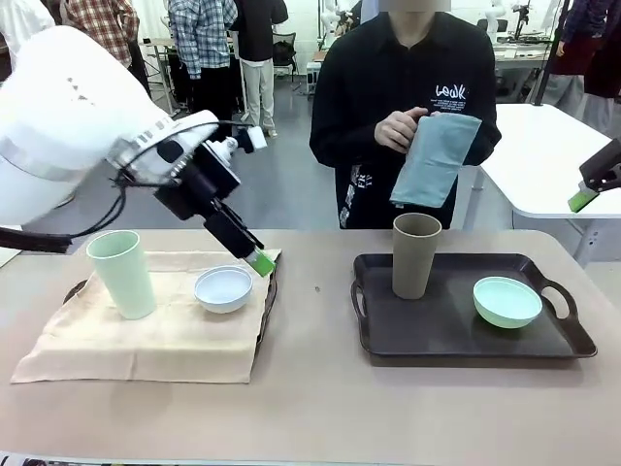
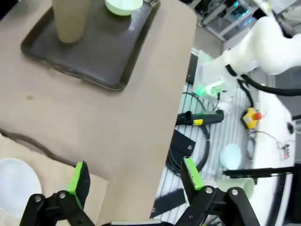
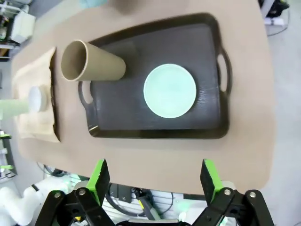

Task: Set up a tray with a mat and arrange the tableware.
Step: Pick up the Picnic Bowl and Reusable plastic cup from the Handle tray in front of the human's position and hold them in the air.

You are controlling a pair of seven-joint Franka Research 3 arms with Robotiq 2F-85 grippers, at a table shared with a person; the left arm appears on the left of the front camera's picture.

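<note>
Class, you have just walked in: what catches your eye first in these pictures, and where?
The bulky white left arm looms at the left, its open fingers near the white bowl and pale green cup on the beige mat. At the far side a person holds a folded blue-grey cloth behind the dark tray with the taupe cup and mint bowl.

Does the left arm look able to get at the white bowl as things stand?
Probably yes: the left gripper is open well above the table near the white bowl, nothing lies between them, and the pale green cup stands apart on the bowl's other side.
</note>
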